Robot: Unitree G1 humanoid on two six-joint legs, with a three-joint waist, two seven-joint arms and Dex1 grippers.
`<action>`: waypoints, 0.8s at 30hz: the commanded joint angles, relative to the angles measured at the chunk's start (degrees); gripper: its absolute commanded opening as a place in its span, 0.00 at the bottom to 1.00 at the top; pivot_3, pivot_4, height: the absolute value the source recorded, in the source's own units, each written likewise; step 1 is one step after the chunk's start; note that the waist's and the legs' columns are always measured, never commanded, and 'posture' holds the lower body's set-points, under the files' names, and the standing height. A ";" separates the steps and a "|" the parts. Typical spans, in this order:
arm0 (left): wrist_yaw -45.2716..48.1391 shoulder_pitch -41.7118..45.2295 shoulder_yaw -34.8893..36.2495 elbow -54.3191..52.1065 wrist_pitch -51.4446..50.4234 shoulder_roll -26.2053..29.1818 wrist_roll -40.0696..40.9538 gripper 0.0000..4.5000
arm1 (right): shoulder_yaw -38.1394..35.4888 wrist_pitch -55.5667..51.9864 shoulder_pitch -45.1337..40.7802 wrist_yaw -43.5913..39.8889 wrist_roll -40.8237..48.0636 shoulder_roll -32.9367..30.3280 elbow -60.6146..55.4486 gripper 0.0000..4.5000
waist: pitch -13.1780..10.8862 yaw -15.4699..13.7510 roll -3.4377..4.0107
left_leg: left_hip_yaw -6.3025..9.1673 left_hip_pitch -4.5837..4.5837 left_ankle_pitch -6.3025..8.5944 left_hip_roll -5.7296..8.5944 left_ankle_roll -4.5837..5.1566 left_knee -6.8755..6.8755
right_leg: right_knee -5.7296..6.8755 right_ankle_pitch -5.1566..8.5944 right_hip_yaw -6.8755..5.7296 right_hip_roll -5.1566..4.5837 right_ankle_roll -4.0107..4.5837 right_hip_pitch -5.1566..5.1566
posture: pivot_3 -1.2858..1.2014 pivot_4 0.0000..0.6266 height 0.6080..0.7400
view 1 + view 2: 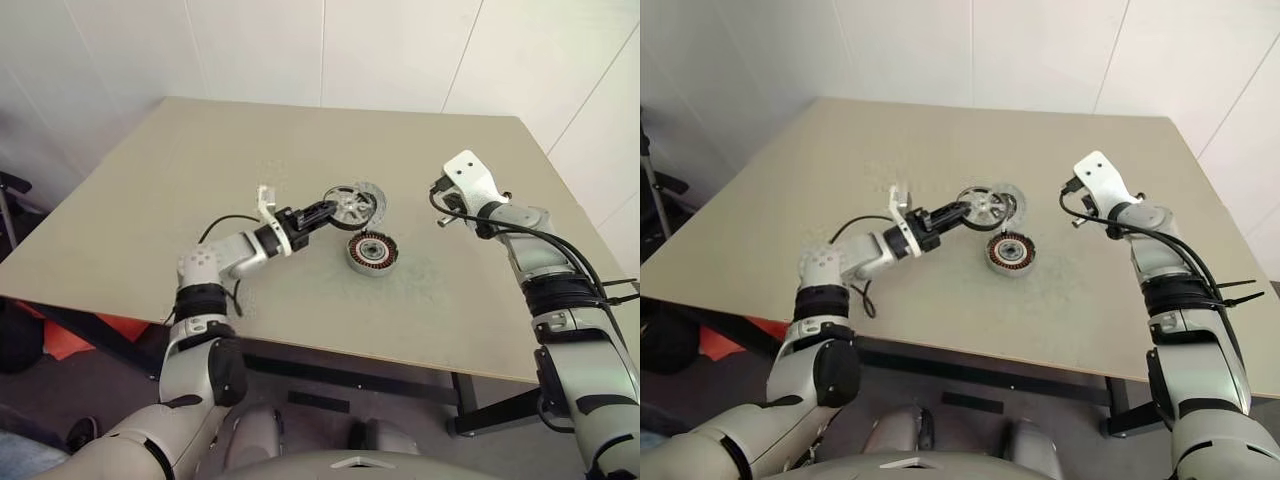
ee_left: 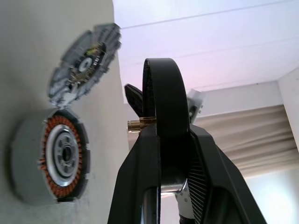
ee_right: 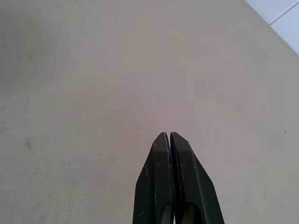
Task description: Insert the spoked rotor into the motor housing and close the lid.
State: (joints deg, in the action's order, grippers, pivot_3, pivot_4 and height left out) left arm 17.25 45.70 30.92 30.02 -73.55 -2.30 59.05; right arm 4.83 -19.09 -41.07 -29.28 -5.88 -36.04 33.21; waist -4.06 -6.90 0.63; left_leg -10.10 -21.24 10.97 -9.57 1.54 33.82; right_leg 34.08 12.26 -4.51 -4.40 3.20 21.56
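Observation:
My left gripper (image 1: 325, 211) is shut on the spoked rotor (image 1: 349, 205), gripping its black rim and holding it tilted in the air above the table. In the left wrist view the rotor (image 2: 161, 93) stands edge-on between the two black fingers. The motor housing (image 1: 373, 252), a silvery cup with copper windings, sits on the table just below and to the right of the rotor. The lid (image 1: 379, 191) lies flat behind the rotor, touching the housing (image 2: 63, 154) in the left wrist view. Off to the right, my right gripper (image 3: 169, 135) is shut and empty over bare table.
The beige table (image 1: 180, 160) reaches back to a white wall. Its near edge runs beneath my arms and its right edge passes close by my right arm. Something orange (image 1: 90, 335) lies on the floor under the left side.

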 commanded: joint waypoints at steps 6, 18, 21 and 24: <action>6.48 3.53 -9.38 7.81 4.32 -0.20 -7.30 0.09 | -2.17 0.23 -1.32 1.80 0.16 -0.60 -1.93 0.00 | -0.01 -0.13 -0.02 | 0.00 -0.03 -0.01 0.01 0.12 0.02 | -0.01 0.00 0.00 0.00 -0.01 0.01 | 0.52 0.00 1.00; 14.32 5.05 -11.68 19.10 11.08 -0.51 -14.03 0.09 | -2.72 -1.24 0.67 1.64 0.32 -0.29 -5.34 0.00 | -0.02 -0.22 -0.02 | 0.00 -0.20 -0.05 0.01 0.28 0.12 | 0.01 0.00 0.00 -0.01 0.00 0.15 | 0.52 0.00 1.00; 14.33 5.76 -11.01 22.26 13.41 -0.81 -15.46 0.09 | -2.56 -1.05 0.63 1.38 0.30 -0.29 -5.43 0.00 | -0.01 -0.22 -0.02 | 0.00 -0.19 -0.05 0.00 0.28 0.13 | 0.02 -0.01 0.00 -0.01 0.00 0.15 | 0.52 0.00 1.00; 14.33 6.73 -9.62 25.42 16.28 -1.26 -16.09 0.09 | -2.31 -0.89 0.52 1.03 0.16 -0.38 -5.38 0.00 | -0.02 -0.24 -0.02 | 0.00 -0.19 -0.05 0.00 0.28 0.13 | 0.02 -0.01 0.00 -0.01 0.00 0.15 | 0.52 0.00 1.00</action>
State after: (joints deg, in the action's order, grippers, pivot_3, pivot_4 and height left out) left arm 30.76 50.76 20.29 54.57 -58.96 -3.26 43.01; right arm 3.42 -20.48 -39.68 -28.05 -5.76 -35.91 30.24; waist -4.08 -7.14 0.61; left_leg -10.10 -21.44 10.93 -9.57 1.82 33.95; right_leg 34.10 12.25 -4.51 -4.41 3.21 21.71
